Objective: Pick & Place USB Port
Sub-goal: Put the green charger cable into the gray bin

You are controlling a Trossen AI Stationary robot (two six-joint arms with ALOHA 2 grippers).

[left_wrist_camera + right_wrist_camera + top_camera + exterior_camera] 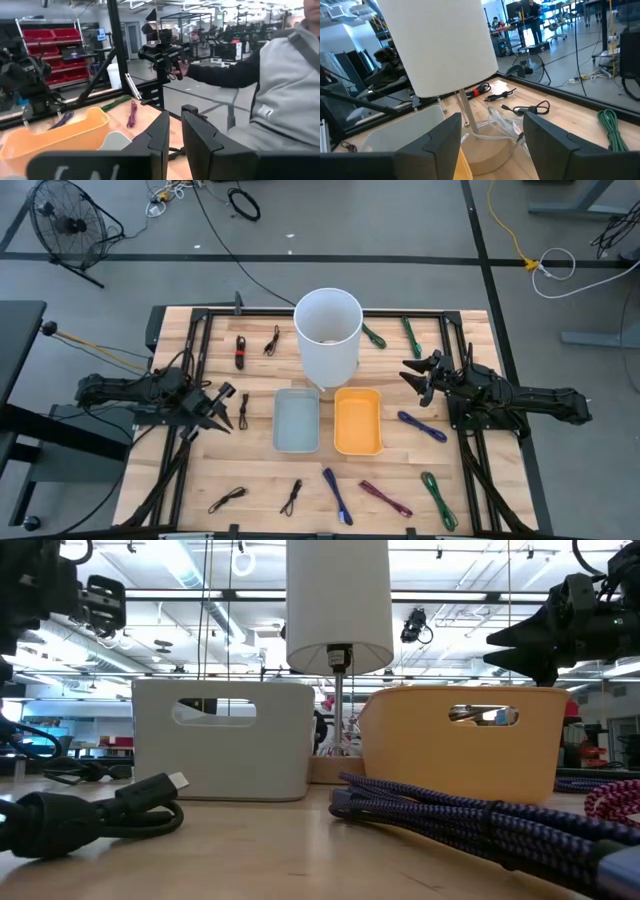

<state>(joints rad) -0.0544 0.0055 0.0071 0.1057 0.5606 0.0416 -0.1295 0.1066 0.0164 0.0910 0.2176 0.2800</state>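
Observation:
Several USB cables lie flat on the wooden table: black ones, a red-and-black one, green, blue, purple and magenta. A grey bin and an orange bin stand side by side at the middle. My left gripper hovers left of the grey bin beside a black cable, fingers nearly together and holding nothing. My right gripper hovers right of the white cylinder, open and empty.
The tall white cylinder stands on a stem and wooden base behind the bins. A black metal frame borders the table. A person in a grey top sits beyond the table's near edge. Bare wood lies between the bins and the near cables.

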